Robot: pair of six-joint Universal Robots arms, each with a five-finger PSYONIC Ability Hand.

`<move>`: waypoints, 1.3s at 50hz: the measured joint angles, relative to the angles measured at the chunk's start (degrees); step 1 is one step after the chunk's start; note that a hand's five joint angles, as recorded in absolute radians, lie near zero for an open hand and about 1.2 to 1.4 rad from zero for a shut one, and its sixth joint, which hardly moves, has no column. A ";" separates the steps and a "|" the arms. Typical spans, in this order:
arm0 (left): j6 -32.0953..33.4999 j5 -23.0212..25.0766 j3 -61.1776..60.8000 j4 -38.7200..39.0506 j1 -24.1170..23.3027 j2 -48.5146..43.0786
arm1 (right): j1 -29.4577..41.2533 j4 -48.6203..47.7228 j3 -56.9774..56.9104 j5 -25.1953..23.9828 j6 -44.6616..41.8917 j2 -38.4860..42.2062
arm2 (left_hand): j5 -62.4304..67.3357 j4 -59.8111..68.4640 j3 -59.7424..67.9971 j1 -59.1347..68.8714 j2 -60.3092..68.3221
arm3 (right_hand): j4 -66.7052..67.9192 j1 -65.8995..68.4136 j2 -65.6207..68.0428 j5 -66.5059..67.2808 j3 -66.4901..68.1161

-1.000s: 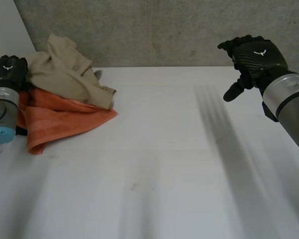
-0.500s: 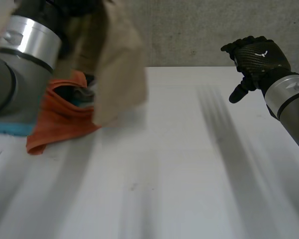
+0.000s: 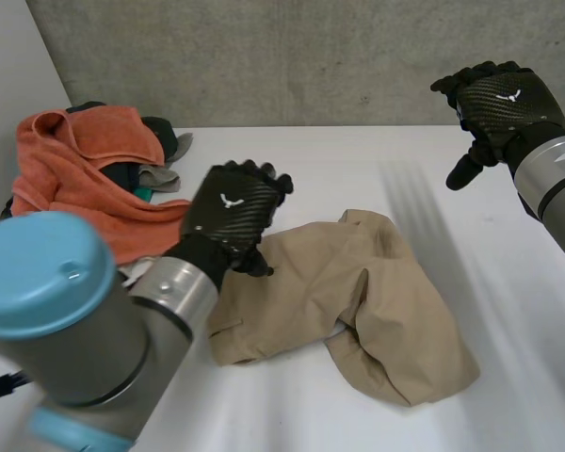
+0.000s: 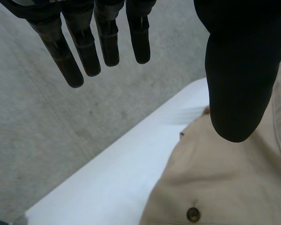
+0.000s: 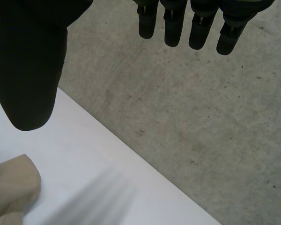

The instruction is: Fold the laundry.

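Observation:
A crumpled beige garment with a button lies in the middle of the white table. My left hand hovers just over its left part, open; its fingers are straight, the thumb stands apart and holds nothing. A pile of laundry sits at the back left, topped by an orange towel with dark and grey pieces under it. My right hand hangs open in the air at the back right, well clear of the garment, whose edge shows below its thumb.
A grey concrete wall runs along the table's far edge. My left arm crosses the near left of the table. Bare table surface lies to the right of the beige garment and in front of it.
My left hand has lifted the beige garment off the pile, carried it right to the table's middle and let go. The orange towel now tops the pile. My right hand has barely moved.

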 measured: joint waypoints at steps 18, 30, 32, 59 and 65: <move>-0.86 0.59 -10.70 0.12 1.17 -4.25 | 0.39 -0.09 3.55 0.19 -8.92 -1.47 | 0.00 0.00 0.00 0.00 0.00 | 0.00 0.00 0.00 0.00 0.00; -0.43 -0.57 -4.48 3.03 0.81 -15.98 | 0.28 -0.17 6.22 0.01 -9.05 -0.98 | 44.17 44.76 43.89 43.50 44.45 | 0.00 0.00 0.00 0.00 0.00; -0.23 -1.69 -2.97 4.21 0.98 -16.93 | 0.20 -0.19 6.45 0.01 -9.21 -1.00 | 45.14 46.84 45.86 43.65 46.14 | 0.00 0.00 0.00 0.00 0.00; -8.53 14.13 17.04 15.03 -5.04 -7.79 | -0.68 -0.66 6.15 0.80 -10.15 -2.58 | 45.14 47.54 46.86 43.66 46.58 | 0.00 0.00 0.00 0.00 0.00; -12.85 28.55 14.04 10.55 -11.08 -15.52 | -3.03 -0.81 5.66 0.90 -10.29 -2.52 | 43.83 43.70 42.33 41.60 42.26 | 0.00 0.00 0.00 0.00 0.00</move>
